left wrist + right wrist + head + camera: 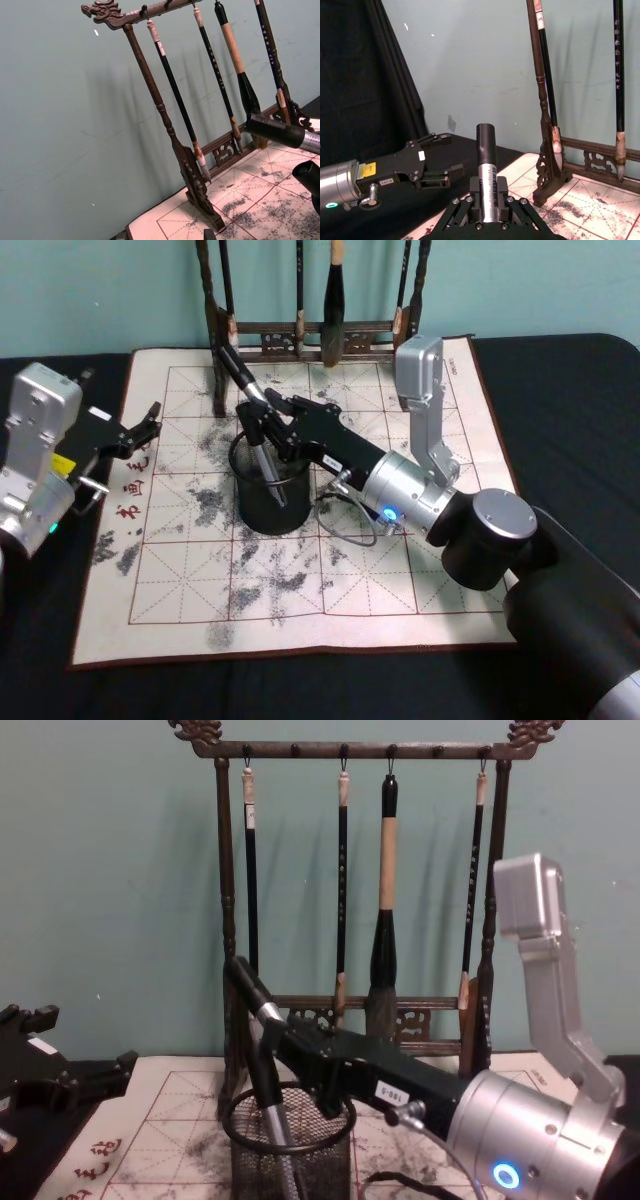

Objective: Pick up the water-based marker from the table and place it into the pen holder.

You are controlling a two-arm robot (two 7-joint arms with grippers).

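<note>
Teal wall behind, and below it the dark desk (560, 390) carries the white ink-stained calligraphy mat with red grid lines (420, 580), with the tall dark wooden brush rack (225, 920) and its hanging brushes at the back. My right end effector (262, 425) is clenched on the black-and-silver water-based marker (250, 390), holding it at a slant over the small round black wire-mesh pen holder (272, 502); in the chest view another marker already stands inside the holder while the held one is still above the rim (290, 1120), so I judge the placing step is not yet finished. The left end effector (135, 432) rests idle over the mat's left edge, fingers spread and grasping nothing. To do this well, I would ease the wrist down so the tip gets close to the holder's floor, keeping the barrel away from the near rim so it does not tip the light mesh cup, then spread the fingers slowly and let the marker lean against the wall. Pulling out should go up and back along the arm's line, well clear of the rack, since any sideways drag on the rim could topple the holder.
</note>
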